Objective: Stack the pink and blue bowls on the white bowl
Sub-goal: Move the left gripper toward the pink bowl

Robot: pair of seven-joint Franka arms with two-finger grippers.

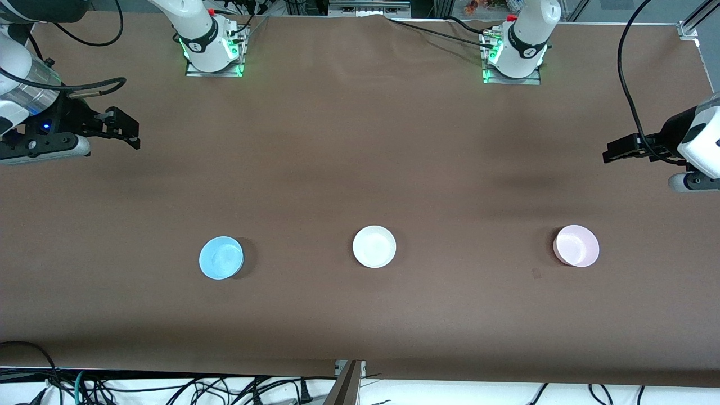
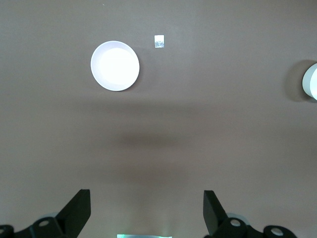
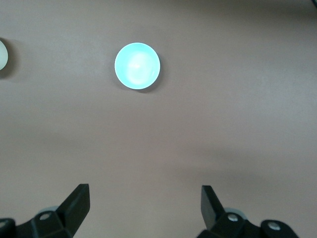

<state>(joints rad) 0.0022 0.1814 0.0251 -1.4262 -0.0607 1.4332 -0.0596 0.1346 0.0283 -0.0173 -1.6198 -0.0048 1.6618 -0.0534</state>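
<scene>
Three bowls stand in a row on the brown table. The blue bowl (image 1: 221, 257) is toward the right arm's end, the white bowl (image 1: 374, 246) is in the middle, and the pink bowl (image 1: 576, 245) is toward the left arm's end. My right gripper (image 1: 130, 132) hovers open and empty over bare table. Its wrist view shows the blue bowl (image 3: 137, 66) well ahead of the open gripper (image 3: 145, 203). My left gripper (image 1: 608, 153) hovers open and empty over bare table. Its wrist view shows the pink bowl (image 2: 115, 66), the white bowl's rim (image 2: 311, 82) and the open gripper (image 2: 147, 208).
The brown cloth (image 1: 360, 169) covers the whole table. A small tag (image 2: 159, 41) lies on it beside the pink bowl. The arms' bases (image 1: 214, 48) stand along the edge farthest from the front camera. Cables hang below the nearest edge.
</scene>
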